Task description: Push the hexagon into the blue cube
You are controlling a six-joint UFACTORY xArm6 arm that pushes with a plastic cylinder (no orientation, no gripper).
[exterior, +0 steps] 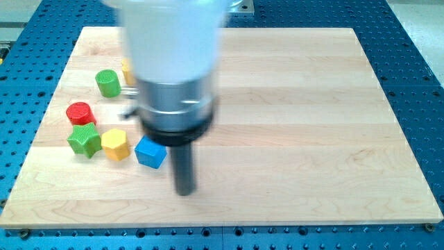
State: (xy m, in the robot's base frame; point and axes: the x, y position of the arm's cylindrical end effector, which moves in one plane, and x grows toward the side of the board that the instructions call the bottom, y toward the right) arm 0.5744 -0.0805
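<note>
From the one camera view, the small blue wooden cube (150, 152) sits on the pale wooden board (291, 125), and the yellow hexagonal block (116, 144) lies just beside it toward the view's left, a narrow gap between them. The straight dark rod carries no jaws to open or close, and my tip (184, 190) is moving just off the cube toward the view's lower right, touching nothing. So the hexagon lies beyond the cube from the tip, and I reckon the rod must circle round to the hexagon's far left side before it can shove it rightward.

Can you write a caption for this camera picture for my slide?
My tip is moving just right of the blue cube, with the yellow hexagon on the cube's left.
</note>
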